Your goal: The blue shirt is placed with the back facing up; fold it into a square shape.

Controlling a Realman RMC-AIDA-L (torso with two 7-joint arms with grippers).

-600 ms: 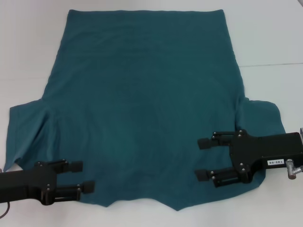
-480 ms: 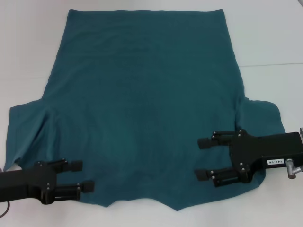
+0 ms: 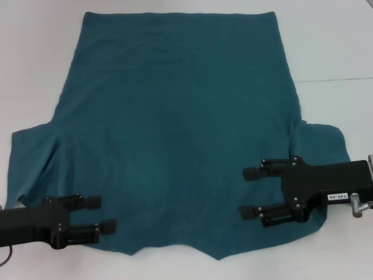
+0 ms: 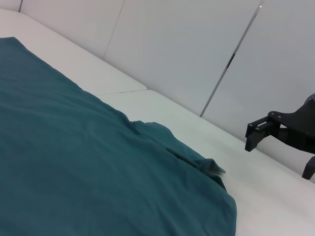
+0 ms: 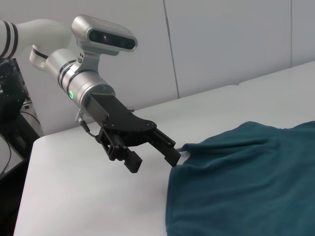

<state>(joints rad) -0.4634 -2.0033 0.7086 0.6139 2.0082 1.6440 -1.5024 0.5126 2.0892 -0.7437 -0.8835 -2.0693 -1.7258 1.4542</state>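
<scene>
A large, plain dark teal-blue soft cotton short-sleeved T-shirt (image 3: 175, 134) lies spread flat and unfolded on a white table (image 3: 332, 46), filling most of the head view, with its straight hem toward twelve o'clock, its neckline toward six o'clock nearest the robot, and a sleeve reaching out at nine o'clock and another at three o'clock. No lettering shows on the upturned side. The black left gripper (image 3: 99, 213) sits at about seven o'clock, low over the near shoulder edge of the shirt, its two fingers spread apart and holding nothing. The black right gripper (image 3: 250, 192) sits at about four o'clock, over the cloth beside the right sleeve, its fingers likewise spread wide and empty. Judging by how the cloth lies, the folding has not yet begun: no sleeve is turned in, no edge is lifted, and every fold toward a square is left to do; both grippers appear poised to take hold near the shoulders. From these views it is clear that neither gripper's fingertips touch the fabric but hover above it. The left arm's body is cut off at the picture edge, part of the right sleeve is hidden under the right gripper, and the underside of the shirt cannot be seen.
</scene>
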